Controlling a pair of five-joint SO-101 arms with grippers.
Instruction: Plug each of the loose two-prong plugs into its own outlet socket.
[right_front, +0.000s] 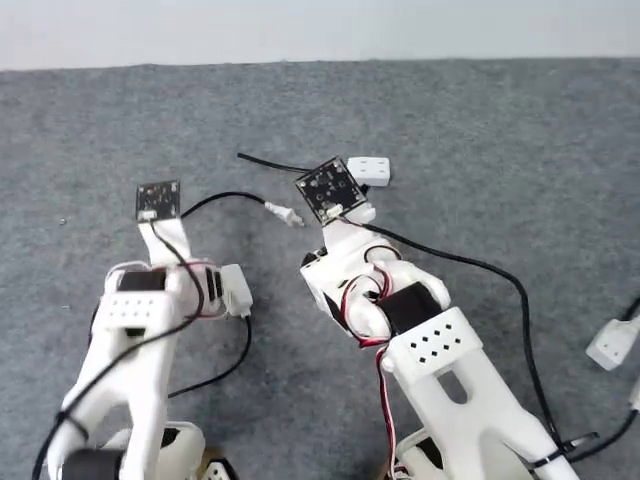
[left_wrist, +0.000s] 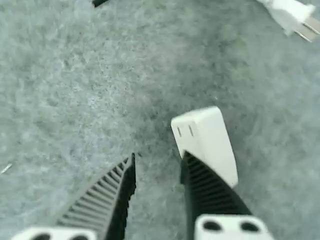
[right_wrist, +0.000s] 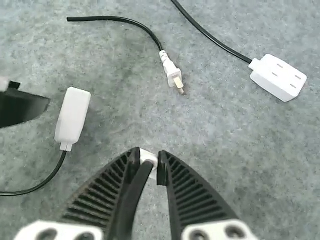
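White socket (left_wrist: 205, 142) lies beside spread left jaws; right jaws clench a plug (right_wrist: 149, 158).

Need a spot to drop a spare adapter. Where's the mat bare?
Bare: far strip of mat beyond the white socket, also its far-left corner. Crowded: between left arm and right arm, around the loose plug, black cable and second socket.

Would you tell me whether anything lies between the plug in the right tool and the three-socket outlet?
Nothing visible does: only bare carpet lies between the right tool, shut on the held plug, and the outlet. The loose plug lies off to one side.
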